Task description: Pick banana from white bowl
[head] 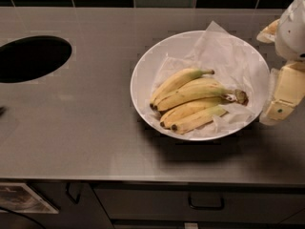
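Observation:
The white bowl [143, 75] sits on the grey counter, lined with white paper, and holds several yellow bananas. The banana [195, 94] is the longest one, lying across the middle with its dark stem stub at the right [240, 97]. A banana with a thin green stem [178, 80] lies above it, and two shorter ones [195, 116] lie below. My gripper [282, 99] is at the right edge of the view, just outside the bowl's right rim, level with the banana's stem end and not touching it.
A round black hole [31, 58] is cut in the counter [86, 128] at the left. A dark tiled wall runs along the back. Drawers with handles [206, 205] are below the counter's front edge.

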Robot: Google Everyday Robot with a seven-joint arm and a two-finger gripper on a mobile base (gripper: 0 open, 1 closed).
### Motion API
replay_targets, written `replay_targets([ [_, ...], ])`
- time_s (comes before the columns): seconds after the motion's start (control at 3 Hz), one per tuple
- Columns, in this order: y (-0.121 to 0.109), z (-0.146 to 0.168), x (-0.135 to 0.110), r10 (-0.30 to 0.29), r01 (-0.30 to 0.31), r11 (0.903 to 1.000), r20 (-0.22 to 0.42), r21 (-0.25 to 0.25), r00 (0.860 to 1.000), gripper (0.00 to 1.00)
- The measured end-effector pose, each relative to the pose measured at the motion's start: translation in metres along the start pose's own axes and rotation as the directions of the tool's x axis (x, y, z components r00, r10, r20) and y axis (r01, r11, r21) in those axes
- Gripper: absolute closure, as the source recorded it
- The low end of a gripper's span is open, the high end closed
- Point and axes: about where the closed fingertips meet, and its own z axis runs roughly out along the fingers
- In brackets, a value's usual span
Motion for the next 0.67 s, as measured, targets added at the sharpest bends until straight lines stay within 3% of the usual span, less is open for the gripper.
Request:
replay_targets([
  [0.67,-0.0017,0.0023,-0.0068,-0.014,0.014,0.9999,0.004,0.001,1.000,0.00],
])
